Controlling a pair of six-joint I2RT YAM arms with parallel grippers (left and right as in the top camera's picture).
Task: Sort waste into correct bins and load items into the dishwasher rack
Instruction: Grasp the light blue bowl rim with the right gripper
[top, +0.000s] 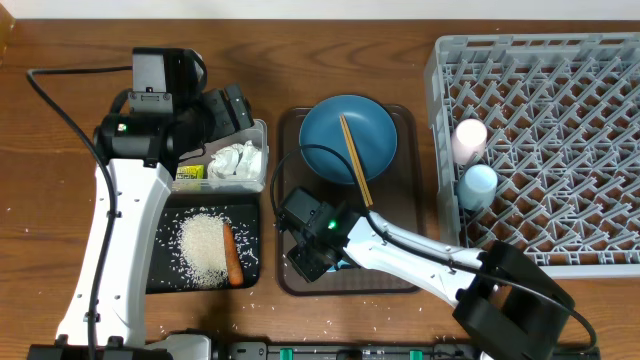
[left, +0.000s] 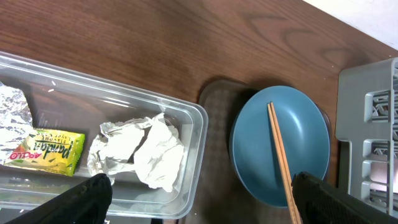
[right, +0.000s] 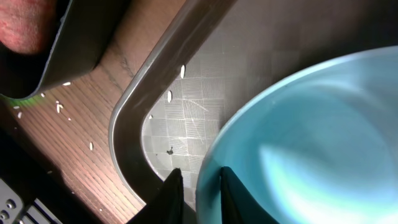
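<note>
My right gripper is slightly open around the rim of the pale blue-white bowl, one finger inside and one outside, on the brown serving tray. My left gripper is open and empty above the clear tub. The tub holds the crumpled tissue, the yellow-green wrapper and the foil scrap. The black tray holds rice and the carrot. The chopsticks lie across the dark blue plate.
The grey rack fills the right side, with the pink cup and the light blue cup at its left edge. A few rice grains lie on the table beside the brown tray's corner.
</note>
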